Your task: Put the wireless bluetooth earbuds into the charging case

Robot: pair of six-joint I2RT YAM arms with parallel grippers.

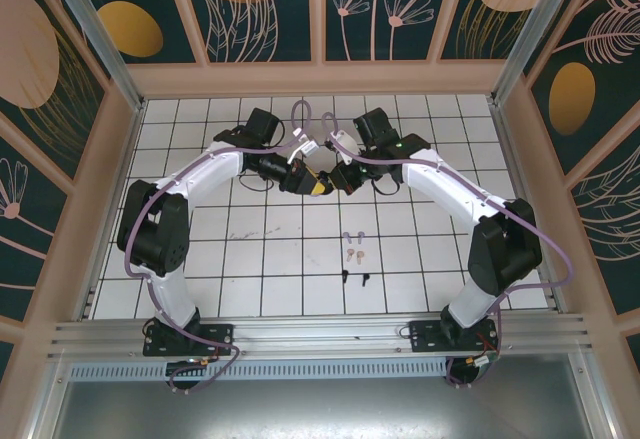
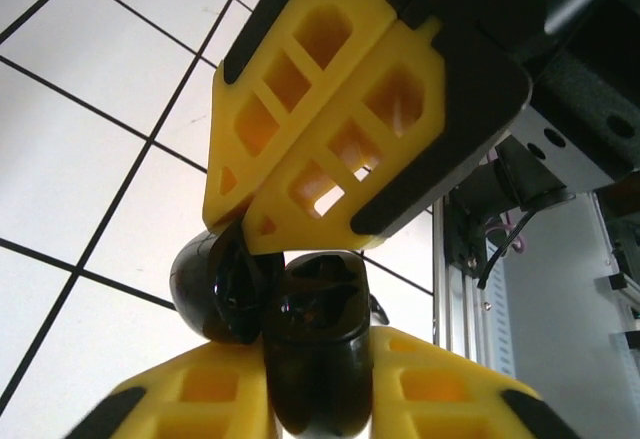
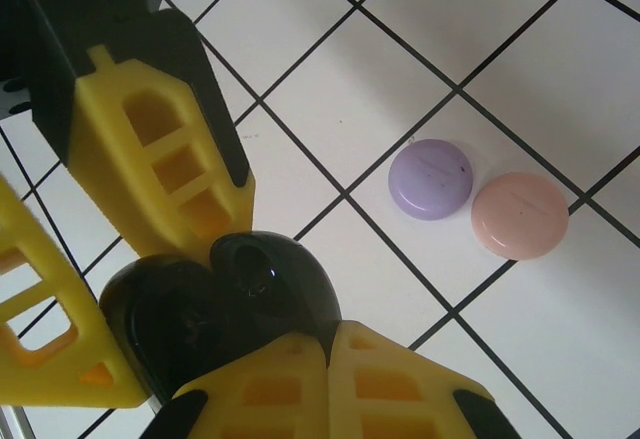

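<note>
The top external camera sits high above and behind the arm bases (image 1: 190, 337). It looks down and forward from well away and takes in the whole white tiled worktop (image 1: 270, 249). The left wrist camera sits just behind the left gripper (image 2: 318, 379), looking along its jaws, very close to the black case (image 2: 315, 349). The right wrist camera looks past the right gripper (image 3: 330, 344) down onto the worktop, equally close. Both wrist views share that case and each other's jaws. The overhead view shows the same meeting point at far centre.
</note>
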